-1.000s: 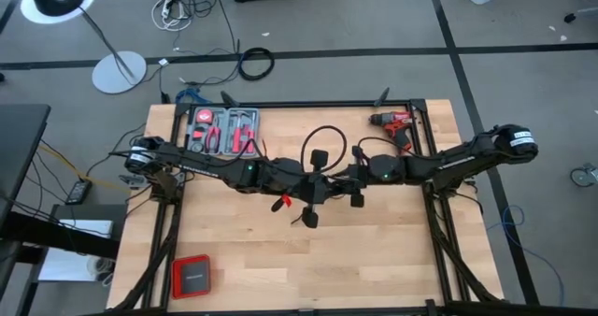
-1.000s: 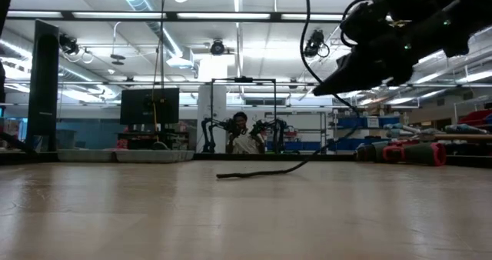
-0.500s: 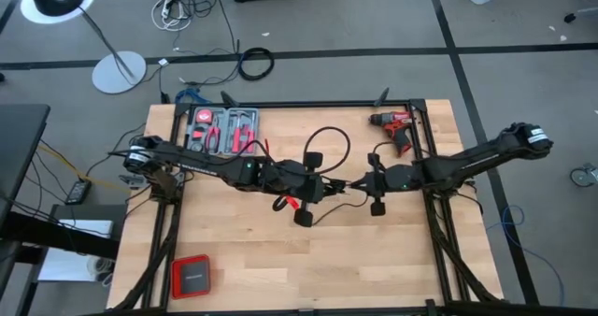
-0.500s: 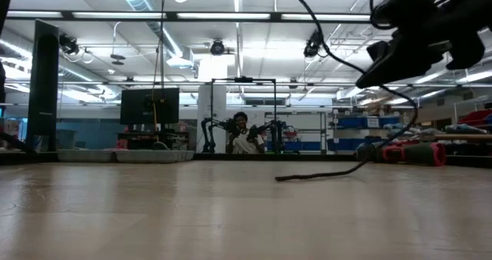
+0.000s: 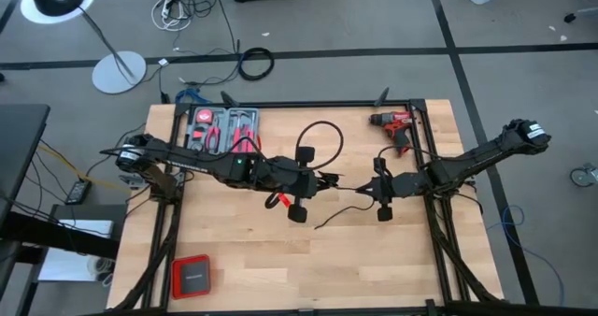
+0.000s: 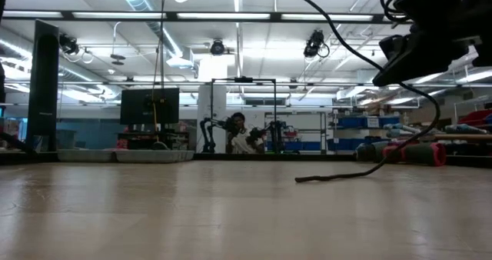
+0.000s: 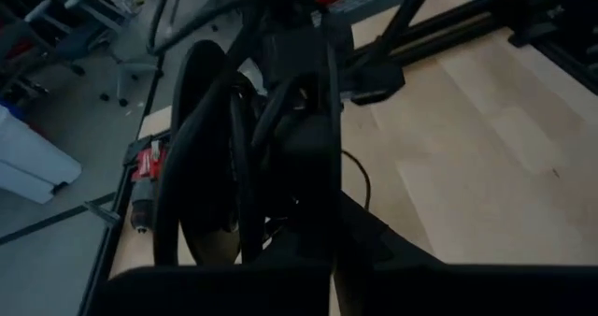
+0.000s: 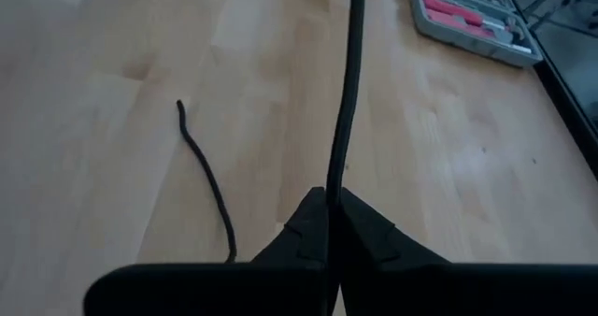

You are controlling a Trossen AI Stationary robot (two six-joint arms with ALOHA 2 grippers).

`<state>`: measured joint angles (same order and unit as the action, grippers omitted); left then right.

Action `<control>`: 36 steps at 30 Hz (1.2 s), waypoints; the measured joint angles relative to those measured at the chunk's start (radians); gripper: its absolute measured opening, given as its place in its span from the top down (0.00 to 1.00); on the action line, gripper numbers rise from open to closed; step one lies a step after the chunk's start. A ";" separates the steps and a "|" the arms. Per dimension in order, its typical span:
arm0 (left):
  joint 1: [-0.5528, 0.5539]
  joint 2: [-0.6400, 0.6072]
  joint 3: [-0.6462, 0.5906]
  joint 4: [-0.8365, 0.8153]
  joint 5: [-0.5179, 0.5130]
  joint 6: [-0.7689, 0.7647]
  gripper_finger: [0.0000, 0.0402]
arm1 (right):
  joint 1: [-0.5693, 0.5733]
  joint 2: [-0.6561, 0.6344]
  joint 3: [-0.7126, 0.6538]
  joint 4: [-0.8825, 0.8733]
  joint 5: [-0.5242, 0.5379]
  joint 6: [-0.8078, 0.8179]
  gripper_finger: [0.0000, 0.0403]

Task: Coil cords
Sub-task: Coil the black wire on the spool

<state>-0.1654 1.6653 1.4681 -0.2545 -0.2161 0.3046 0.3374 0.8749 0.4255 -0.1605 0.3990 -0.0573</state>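
The thin black cord [image 5: 318,134] is bunched at my left gripper [image 5: 313,180] and runs on to my right gripper [image 5: 369,193]. Both grippers hover over the table's middle, each shut on the cord. In the left wrist view several turns of cord [image 7: 234,148] stand bunched at the fingers. The cord's free tail [image 8: 201,162] lies on the wood below my right gripper, and its end also shows in the low view [image 6: 330,176]. My left gripper holds bunched loops of the cord [image 7: 280,138] between its fingers, level, coming from the table's left. The loops stand clear of the table. The fingers' own dark bulk hides the exact place of contact. My right gripper pinches a single strand of the cord [image 8: 334,190] between its two fingertips, level, coming from the table's right. One side runs fairly straight toward the left gripper. The other side drops slack, with the tail end lying on the table [image 5: 322,224].
A red drill [image 5: 397,127] lies at the far right and an open tool case [image 5: 222,129] at the far left. A red box [image 5: 192,277] sits at the near left corner. Bare wood [image 5: 374,269] spreads across the near half.
My right gripper has gone toward the table's right edge and a little nearer, still shut on the cord, dragging the free tail to the right along the table. My left gripper has shifted slightly toward the table's left with the loops.
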 joint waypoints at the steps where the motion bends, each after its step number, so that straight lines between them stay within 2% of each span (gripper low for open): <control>1: 0.000 0.000 0.000 -0.009 0.000 -0.001 1.00 | 0.003 0.000 0.000 -0.004 0.001 -0.004 0.99; 10: 0.005 0.000 0.000 -0.083 -0.005 -0.022 1.00 | 0.030 0.000 0.000 -0.036 0.025 -0.017 0.99; 15: 0.036 0.000 0.000 -0.184 -0.008 -0.084 1.00 | 0.062 -0.027 0.000 -0.027 0.030 -0.063 0.99; 21: 0.076 0.000 0.000 -0.255 0.021 -0.176 1.00 | 0.106 -0.076 0.000 0.071 0.089 -0.260 0.99; 28: 0.086 0.000 0.000 -0.268 0.068 -0.186 1.00 | 0.110 -0.084 -0.001 0.313 0.119 -0.587 0.99; 31: 0.086 0.000 0.000 -0.290 0.098 -0.187 1.00 | 0.110 -0.086 -0.001 0.357 0.160 -0.658 0.99; 36: 0.086 0.000 0.000 -0.316 0.129 -0.186 1.00 | 0.107 -0.092 -0.001 0.461 0.161 -0.727 0.99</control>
<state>-0.0792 1.6653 1.4681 -0.5708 -0.0868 0.1184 0.4442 0.7832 0.4248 0.3002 0.5603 -0.7844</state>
